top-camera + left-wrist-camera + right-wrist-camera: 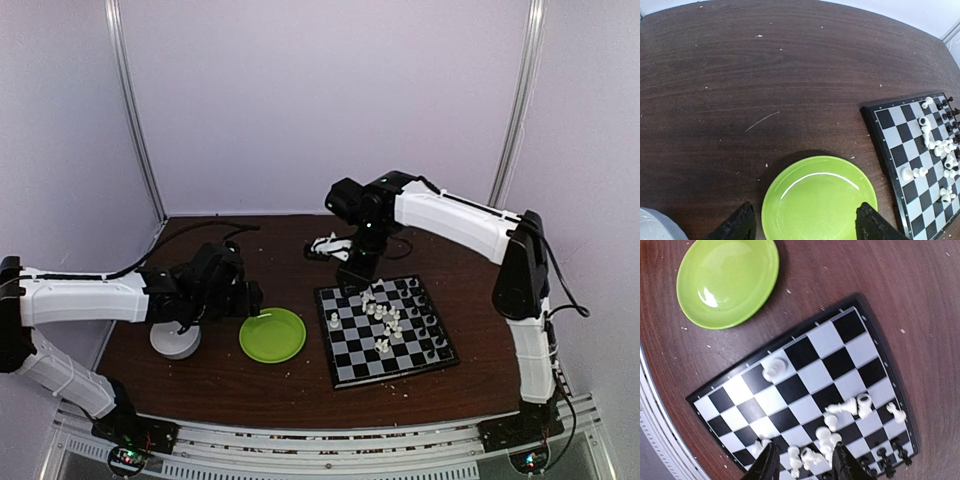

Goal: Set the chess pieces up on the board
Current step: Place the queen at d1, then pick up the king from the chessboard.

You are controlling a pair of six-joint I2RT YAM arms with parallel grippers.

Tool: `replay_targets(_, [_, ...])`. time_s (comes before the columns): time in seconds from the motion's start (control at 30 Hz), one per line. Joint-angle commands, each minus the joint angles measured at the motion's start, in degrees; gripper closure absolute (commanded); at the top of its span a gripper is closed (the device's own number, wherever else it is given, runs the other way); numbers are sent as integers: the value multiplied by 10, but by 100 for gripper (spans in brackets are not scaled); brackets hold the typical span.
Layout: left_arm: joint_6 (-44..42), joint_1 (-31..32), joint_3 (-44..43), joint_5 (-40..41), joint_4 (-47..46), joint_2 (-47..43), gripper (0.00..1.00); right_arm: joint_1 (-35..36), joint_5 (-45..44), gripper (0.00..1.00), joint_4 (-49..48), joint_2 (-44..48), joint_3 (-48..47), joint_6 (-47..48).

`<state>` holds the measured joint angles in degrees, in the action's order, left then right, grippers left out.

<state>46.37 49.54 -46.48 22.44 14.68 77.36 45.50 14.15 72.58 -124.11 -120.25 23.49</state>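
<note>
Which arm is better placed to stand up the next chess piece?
Likely right. The right fingers hang over the clustered white pieces on the board; the left fingers hover over the green plate, beside the board.

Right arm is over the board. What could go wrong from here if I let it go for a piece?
1. The white pieces under the open right pincer lie bunched, some tipped on their sides. Closing may catch two at once or scatter the neighbours.
2. The black pieces stand in a row along the edge of the board, right beside that cluster. A sideways nudge could knock them over or push them off.
</note>
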Motion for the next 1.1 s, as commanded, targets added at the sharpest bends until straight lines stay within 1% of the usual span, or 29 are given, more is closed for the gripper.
replay_targets(0.0, [-49, -2, -33, -53, -44, 20, 30, -59, -5, 64, 7, 47, 58, 14])
replay_targets(0.1, [-56, 0, -42, -86, -58, 33, 30, -102, -16, 65, -18, 61, 88, 18])
replay_targets(0.17, [-66, 3, -48, -103, -66, 41, 27, -124, -28, 66, -29, 57, 94, 21])
replay_targets(0.3, [-89, 12, -60, -137, -89, 53, 25, -146, -49, 68, -33, 39, 93, 24])
replay_targets(0.33, [-94, 14, -64, -145, -93, 57, 21, -146, -49, 68, -32, 38, 98, 27])
replay_targets(0.4, [-103, 16, -74, -157, -95, 65, 19, -147, -41, 69, -38, 46, 120, 31])
replay_targets(0.57, [-114, 18, -91, -178, -94, 83, 21, -142, 25, 69, -67, 91, 196, 40])
replay_targets(0.7, [-109, 18, -90, -175, -95, 83, 23, -109, 22, 69, -96, 109, 235, 41])
replay_targets(0.9, [-97, 19, -71, -163, -98, 61, 23, -74, -2, 62, -94, 76, 219, 38])
replay_targets(1.07, [-87, 19, -55, -154, -97, 46, 23, -72, -13, 61, -91, 60, 193, 28])
